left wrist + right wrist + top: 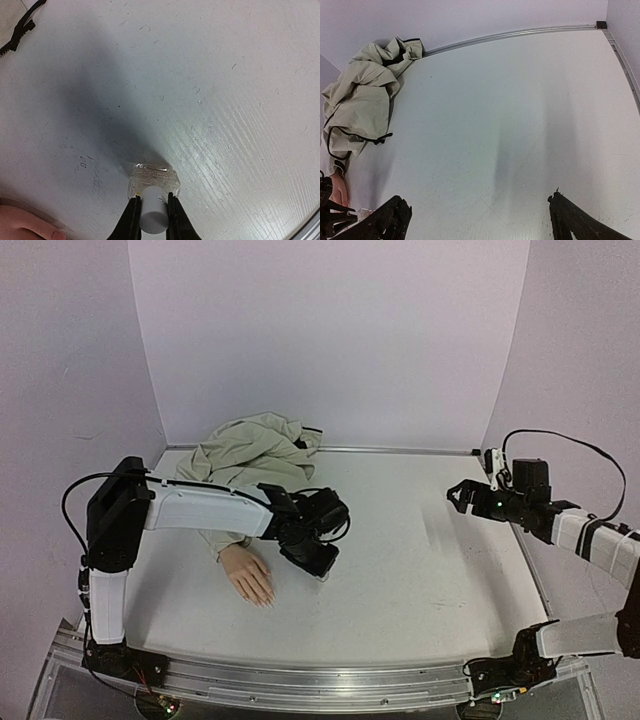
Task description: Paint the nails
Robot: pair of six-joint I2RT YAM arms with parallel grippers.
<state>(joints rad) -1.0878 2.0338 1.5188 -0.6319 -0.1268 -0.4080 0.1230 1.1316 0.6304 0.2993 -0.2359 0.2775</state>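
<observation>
One white bench (pixel 420 570) carries everything: right tool (pixel 463 495) gaping empty, left tool (pixel 152 200) just beside the sleeved mannequin hand (pixel 248 573), clamped on a small glass bottle's (pixel 152 175) white cap (pixel 152 220), and the hand's tiny nails (pixel 262 597) look hard, slick, wanting light strokes, no grip.

White table (pixel 420 560), mannequin hand (pixel 248 575), beige jacket (pixel 255 450), glass bottle (pixel 152 177) standing

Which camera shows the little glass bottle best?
The left wrist view: the bottle sits close, white cap pinched in the left gripper. The top view's arm mostly hides it; the right wrist view shows almost nothing.
</observation>
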